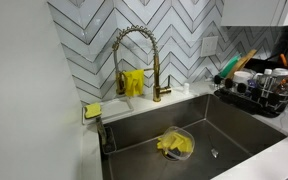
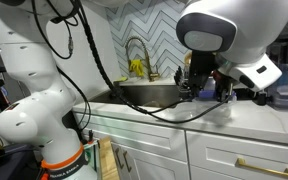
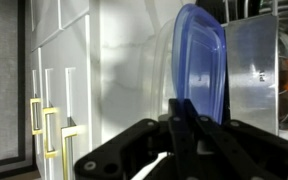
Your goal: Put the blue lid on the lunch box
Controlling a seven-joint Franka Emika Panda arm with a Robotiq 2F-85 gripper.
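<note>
In the wrist view the blue lid (image 3: 200,60) stands on edge, translucent, right above my gripper (image 3: 180,112). The two black fingers are pressed together on the lid's lower edge. The lid stands by a steel pot (image 3: 269,70) in the black dish rack (image 1: 256,98). In an exterior view my gripper (image 2: 193,84) hangs over the counter at the rack. The lunch box (image 1: 175,144), a clear container with yellow contents, lies in the steel sink (image 1: 234,125). My gripper and the lid do not show in that view.
A gold faucet (image 1: 134,50) arches over the sink, with a yellow cloth hanging on the faucet and a yellow sponge (image 1: 92,110) on the sink corner. A green board (image 1: 236,64) sticks up from the rack. White cabinet doors with gold handles (image 3: 49,130) are below.
</note>
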